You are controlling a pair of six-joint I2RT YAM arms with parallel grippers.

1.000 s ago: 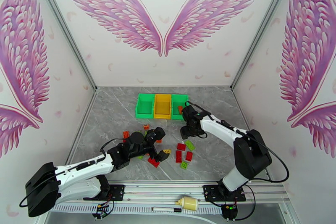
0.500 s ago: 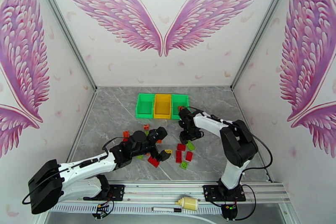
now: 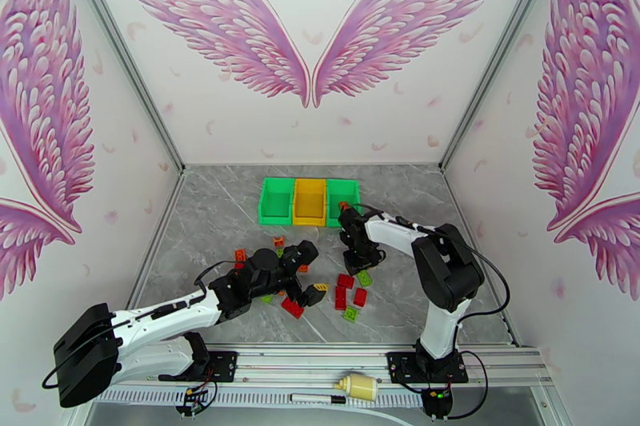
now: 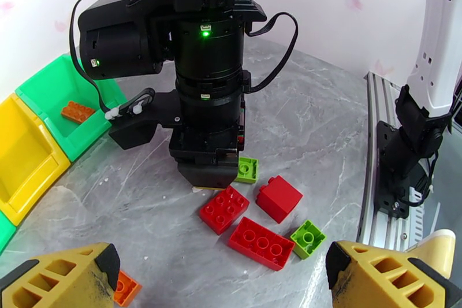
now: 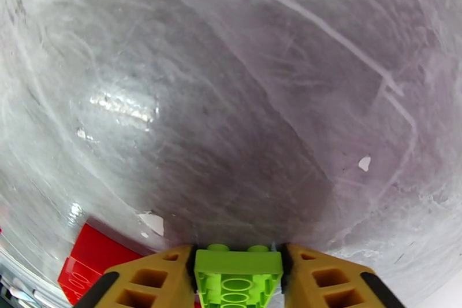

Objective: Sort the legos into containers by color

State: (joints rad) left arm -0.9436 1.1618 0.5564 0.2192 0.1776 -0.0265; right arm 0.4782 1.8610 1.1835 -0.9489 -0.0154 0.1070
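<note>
Containers [image 3: 309,220] sit in a row at the far side of the table [image 3: 216,212], apart from the loose legos [image 4: 261,241]. Our left gripper [image 4: 222,266] hangs spread and empty above them. Our right gripper [image 5: 238,256] pinches a lime brick [image 5: 238,273] by its sides, which we judge is for carrying binward.

A cream squeeze bottle [image 3: 358,386] lies on its side beside a pen [image 3: 316,399], just off the grey marble table's [image 3: 216,220] near edge.
</note>
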